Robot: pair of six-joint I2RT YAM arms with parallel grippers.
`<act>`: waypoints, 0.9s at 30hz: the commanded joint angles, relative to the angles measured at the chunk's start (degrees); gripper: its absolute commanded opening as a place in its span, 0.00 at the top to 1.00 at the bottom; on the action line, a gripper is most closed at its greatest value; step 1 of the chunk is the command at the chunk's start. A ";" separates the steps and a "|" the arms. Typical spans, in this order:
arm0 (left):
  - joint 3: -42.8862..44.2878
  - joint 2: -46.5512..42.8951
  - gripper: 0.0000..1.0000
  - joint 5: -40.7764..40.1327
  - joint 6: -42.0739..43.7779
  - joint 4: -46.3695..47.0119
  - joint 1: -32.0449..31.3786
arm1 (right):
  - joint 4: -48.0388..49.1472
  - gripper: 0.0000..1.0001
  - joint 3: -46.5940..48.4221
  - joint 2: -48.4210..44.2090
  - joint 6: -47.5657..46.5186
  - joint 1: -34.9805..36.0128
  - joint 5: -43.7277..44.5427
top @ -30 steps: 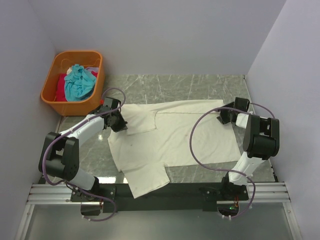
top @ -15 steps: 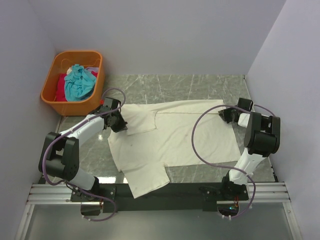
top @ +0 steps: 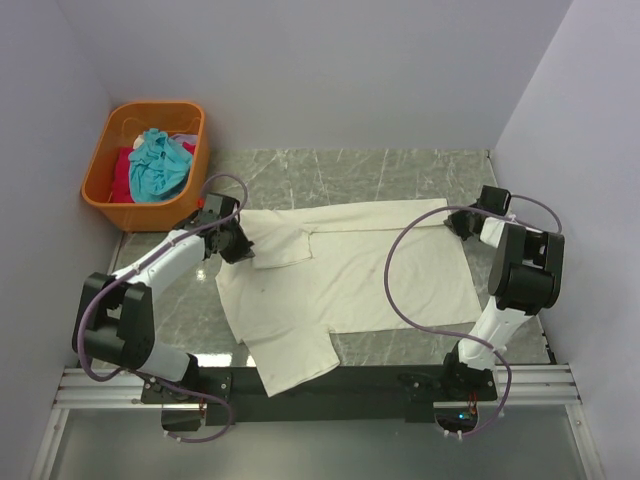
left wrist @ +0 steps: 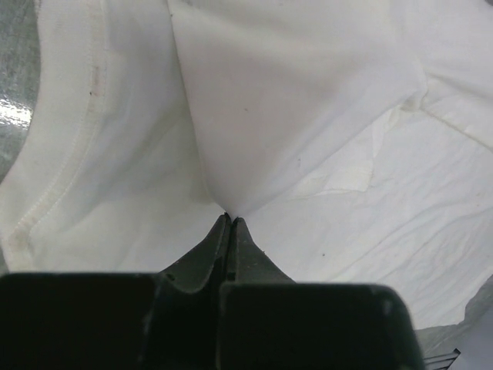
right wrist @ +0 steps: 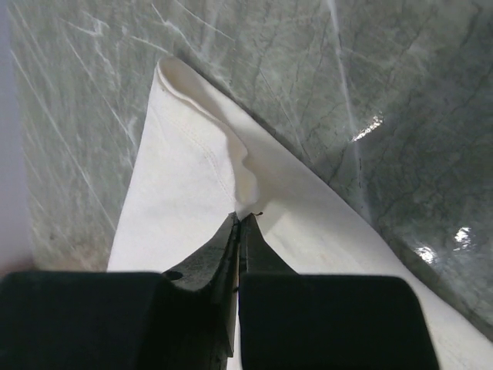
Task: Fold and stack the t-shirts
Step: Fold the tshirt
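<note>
At 10 o'clock on the cream t-shirt (top: 340, 280), the left pincer (left wrist: 229, 221) is clamped tight on a raised fold of cloth. At 2 o'clock, the right pincer (right wrist: 241, 218) pinches the hem corner. Spread on the marble surface (top: 400, 170), the shirt lies with an orange basket (top: 140, 214) beyond at 10 o'clock, holding a teal t-shirt (top: 158, 165) and a red t-shirt (top: 120, 175).

The work surface is a table (top: 400, 170) with a grey-green, marble-veined top. Three plain, pale walls enclose it: a back wall (top: 330, 70), a left wall (top: 40, 250) and a right wall (top: 590, 200). An orange basket (top: 98, 192) stands in the far left corner. An aluminium rail (top: 100, 385) runs along the near edge. Overhead light leaves bright glare spots (right wrist: 370, 127) on the polished top.
</note>
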 commanded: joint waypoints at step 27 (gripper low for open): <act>-5.18 -7.16 0.46 2.23 -5.26 3.30 -0.58 | -8.98 0.45 5.06 -4.96 -12.88 1.48 4.72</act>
